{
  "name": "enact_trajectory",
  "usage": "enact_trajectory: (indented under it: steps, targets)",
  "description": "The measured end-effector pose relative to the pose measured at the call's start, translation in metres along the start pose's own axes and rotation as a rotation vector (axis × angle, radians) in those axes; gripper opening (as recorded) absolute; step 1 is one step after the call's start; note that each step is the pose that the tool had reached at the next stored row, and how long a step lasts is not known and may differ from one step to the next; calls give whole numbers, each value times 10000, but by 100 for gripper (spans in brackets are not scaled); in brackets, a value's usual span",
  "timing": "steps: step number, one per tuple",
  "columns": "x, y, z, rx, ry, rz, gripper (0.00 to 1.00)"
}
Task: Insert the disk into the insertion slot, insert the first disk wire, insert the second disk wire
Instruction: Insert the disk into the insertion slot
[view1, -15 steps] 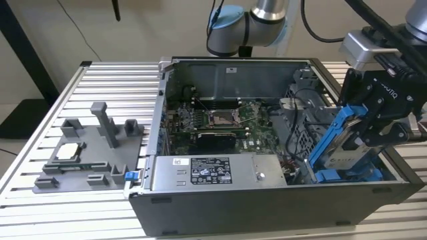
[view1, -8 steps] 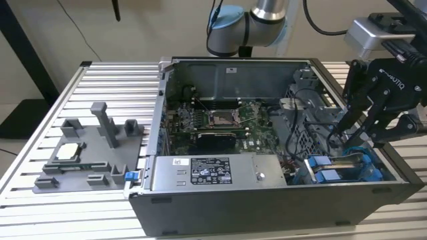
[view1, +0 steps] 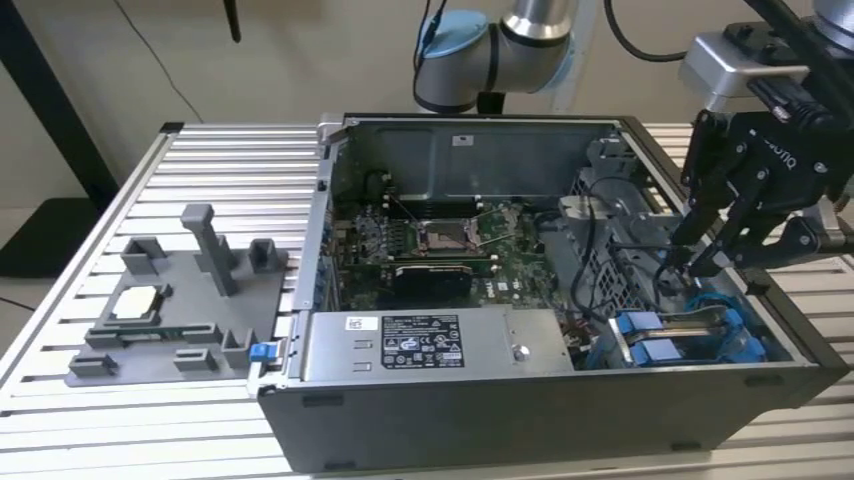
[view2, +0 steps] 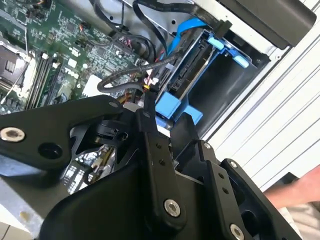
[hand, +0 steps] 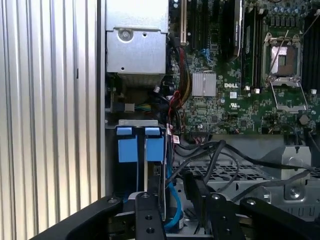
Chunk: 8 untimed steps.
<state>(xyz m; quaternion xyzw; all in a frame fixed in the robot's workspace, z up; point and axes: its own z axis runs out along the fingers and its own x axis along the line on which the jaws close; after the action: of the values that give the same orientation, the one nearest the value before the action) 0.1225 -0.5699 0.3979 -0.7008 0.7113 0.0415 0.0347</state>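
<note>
A ribbed aluminium table (view1: 200, 140) is standing in a plain room, with a pale wall behind it and a black pole (view1: 47, 90) rising at the exterior view's left. An open computer case (view1: 534, 420) is lying on its side on the table, showing a green motherboard (view1: 441, 240) and a silver power supply (view1: 427, 345). Beside the case, toward the exterior view's left, a grey fixture (view1: 174, 320) is sitting on the slats and holding a small square chip (view1: 138, 303). The robot arm (view1: 514, 45) is reaching in from above. Its black gripper (view1: 694, 266) is hanging over the corner of the case at the exterior view's right, fingertips pointing down among black wires (hand: 215, 155). The two fingers are standing slightly apart, with nothing clearly held between them. The disk (hand: 155, 150) is sitting on edge in the slot (view1: 727, 320), just beside the fingertips. Its bright blue front is facing the power supply, and a thin silver-grey edge is showing behind that front. A second blue-fronted caddy (hand: 126, 150) is sitting right next to it, on the side nearer the case wall. In the second wrist view a black connector (view2: 154, 80) is lying against the disk's edge, close to one fingertip; whether it is plugged in I cannot tell. A blue cable (hand: 172, 205) is curving past the disk. Part of a person's hand (view2: 300, 192) is showing over the table.
</note>
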Motion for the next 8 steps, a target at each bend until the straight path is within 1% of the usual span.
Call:
enact_trajectory:
  steps: [2,4,8]
  targets:
    - [-12,3,27,36,-15,-5,100]
    - [-23,14,55,45,-21,-5,100]
    - [-36,34,63,47,-52,-5,100]
